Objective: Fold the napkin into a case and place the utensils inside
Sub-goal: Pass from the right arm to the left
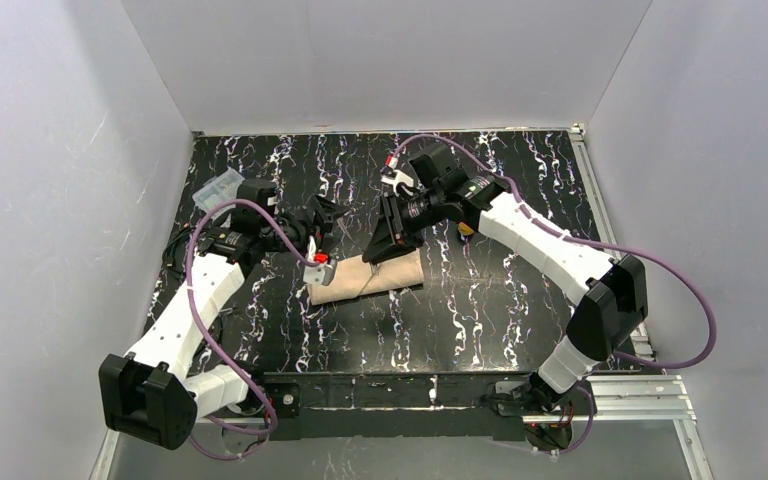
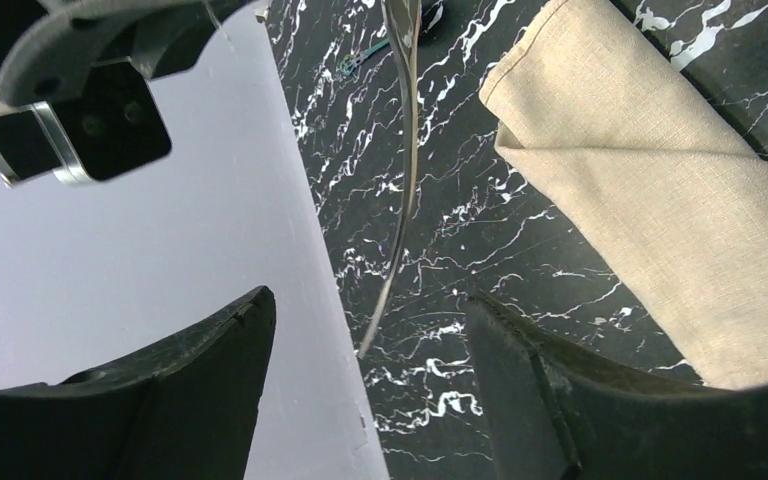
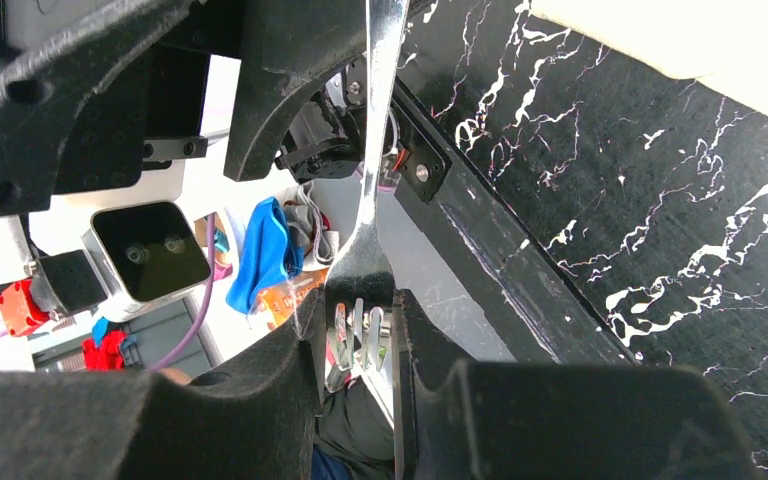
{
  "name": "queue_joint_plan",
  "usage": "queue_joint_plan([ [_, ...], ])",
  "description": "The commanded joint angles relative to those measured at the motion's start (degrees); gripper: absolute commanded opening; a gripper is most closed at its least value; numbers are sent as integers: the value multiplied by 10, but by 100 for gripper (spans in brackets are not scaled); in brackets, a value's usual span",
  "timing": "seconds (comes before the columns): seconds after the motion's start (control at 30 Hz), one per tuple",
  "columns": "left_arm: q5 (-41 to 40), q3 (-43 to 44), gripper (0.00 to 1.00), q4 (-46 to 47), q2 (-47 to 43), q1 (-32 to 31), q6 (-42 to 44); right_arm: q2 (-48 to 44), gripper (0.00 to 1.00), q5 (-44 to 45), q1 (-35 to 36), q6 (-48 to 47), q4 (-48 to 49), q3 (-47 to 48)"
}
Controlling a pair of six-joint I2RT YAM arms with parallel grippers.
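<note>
The napkin (image 1: 365,278) lies folded into a narrow tan case (image 2: 650,190) in the middle of the table. My right gripper (image 1: 378,250) hovers over its far edge, shut on the tines of the silver fork (image 3: 375,140). In the right wrist view the right gripper (image 3: 360,322) has the fork's handle running away from it. My left gripper (image 2: 368,300) is open. The fork's handle (image 2: 407,180) hangs between its jaws without touching either. In the top view the left gripper (image 1: 335,225) is just left of the right one. A small orange spot (image 1: 465,228) shows under the right arm.
A clear plastic box (image 1: 218,188) stands at the back left, behind the left arm. White walls (image 1: 80,150) enclose the black marbled table (image 1: 480,320) on three sides. A metal rail (image 1: 650,385) runs along the right and near edges.
</note>
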Motion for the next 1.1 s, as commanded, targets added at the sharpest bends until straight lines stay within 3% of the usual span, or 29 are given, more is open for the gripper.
queue_joint_plan([
  [0.0, 24, -10, 60, -11, -17, -8, 43, 9, 1, -20, 11, 6, 20, 24],
  [0.2, -1, 19, 20, -80, -3, -13, 72, 20, 1, -21, 15, -5, 5, 47],
  [0.33, -20, 32, 13, -105, 6, -13, 82, 28, 1, -25, 16, -23, -15, 57],
  [0.4, -25, 39, 0, -120, 10, -13, 88, 30, 1, -25, 17, -29, -21, 58],
  [0.43, -26, 42, 0, -125, 11, -13, 84, 32, 1, -25, 16, -36, -27, 61],
  [0.57, -23, 68, 0, -166, 13, -12, 30, 45, 21, -11, 14, -73, -65, 97],
  [0.67, -6, 118, 0, -208, 28, -13, -142, 63, 51, 10, -2, -125, -111, 154],
  [0.77, 24, 187, 0, -343, 71, -13, -263, 65, 72, 41, -37, -162, -132, 210],
  [0.87, 74, 205, 0, -455, 100, -9, -328, 47, 84, 78, -63, -193, -114, 222],
  [1.07, 199, 216, 0, -597, 150, 6, -400, -28, 92, 94, -69, -226, 32, 112],
])
